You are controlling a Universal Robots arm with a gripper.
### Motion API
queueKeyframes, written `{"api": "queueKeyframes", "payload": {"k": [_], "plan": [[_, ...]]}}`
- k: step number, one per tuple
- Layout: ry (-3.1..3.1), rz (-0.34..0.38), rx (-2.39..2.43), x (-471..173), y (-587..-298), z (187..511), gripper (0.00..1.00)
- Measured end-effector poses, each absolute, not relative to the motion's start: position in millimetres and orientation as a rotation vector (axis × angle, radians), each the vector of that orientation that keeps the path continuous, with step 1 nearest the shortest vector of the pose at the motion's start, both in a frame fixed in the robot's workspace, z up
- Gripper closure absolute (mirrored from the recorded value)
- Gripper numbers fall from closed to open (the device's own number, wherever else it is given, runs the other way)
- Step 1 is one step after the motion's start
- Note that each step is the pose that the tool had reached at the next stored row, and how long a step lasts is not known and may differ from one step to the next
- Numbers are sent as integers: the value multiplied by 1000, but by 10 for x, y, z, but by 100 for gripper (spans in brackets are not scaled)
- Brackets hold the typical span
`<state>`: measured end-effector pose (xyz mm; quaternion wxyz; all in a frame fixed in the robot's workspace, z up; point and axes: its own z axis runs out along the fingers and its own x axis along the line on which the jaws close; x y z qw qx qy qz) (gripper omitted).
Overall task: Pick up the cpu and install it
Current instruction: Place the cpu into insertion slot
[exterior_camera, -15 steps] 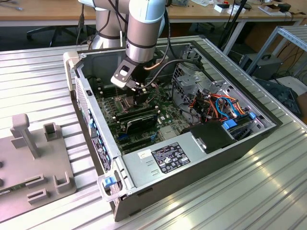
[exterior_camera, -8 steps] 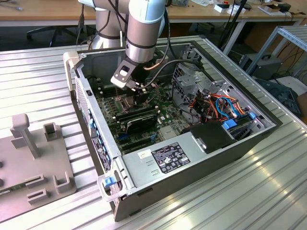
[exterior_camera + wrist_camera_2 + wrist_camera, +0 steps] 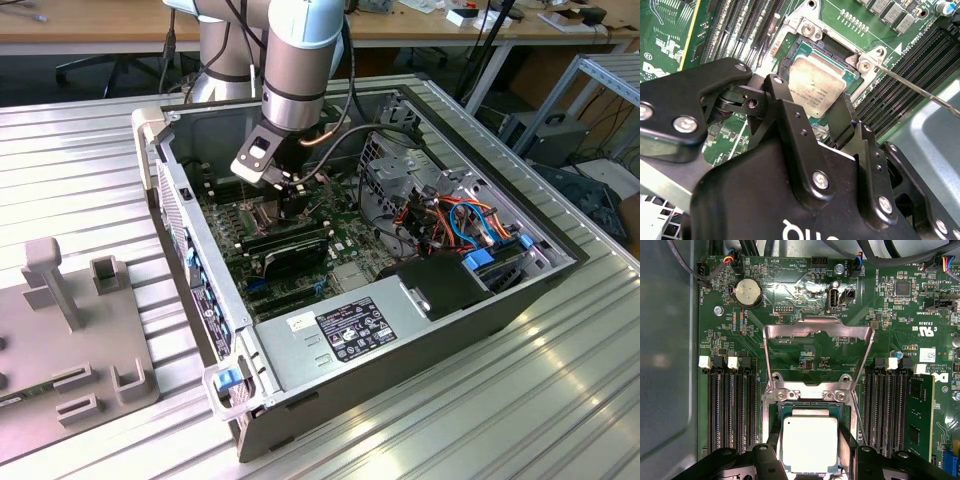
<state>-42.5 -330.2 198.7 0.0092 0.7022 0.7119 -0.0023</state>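
Gripper [image 3: 815, 104] body foreground, straddling cpu [image 3: 817, 82] at open socket [image 3: 807, 394]; grasped or released, cannot tell. Hinged load plate [image 3: 819, 332] swung open beyond; memory slots [image 3: 730, 410] flank both sides.

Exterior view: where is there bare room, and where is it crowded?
Bare: the ribbed aluminium tabletop beside the open black computer case, and the strip between it and the grey fixture plate. Crowded: inside, around the black gripper over the silver-grey square cpu.

Open computer case [image 3: 420, 378], coin battery [image 3: 748, 293]
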Motion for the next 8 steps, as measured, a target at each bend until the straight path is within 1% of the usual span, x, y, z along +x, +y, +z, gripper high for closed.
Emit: {"api": "queueKeyframes", "payload": {"k": [8], "plan": [[2223,-7,2193,-425,-3301,1987,45]]}}
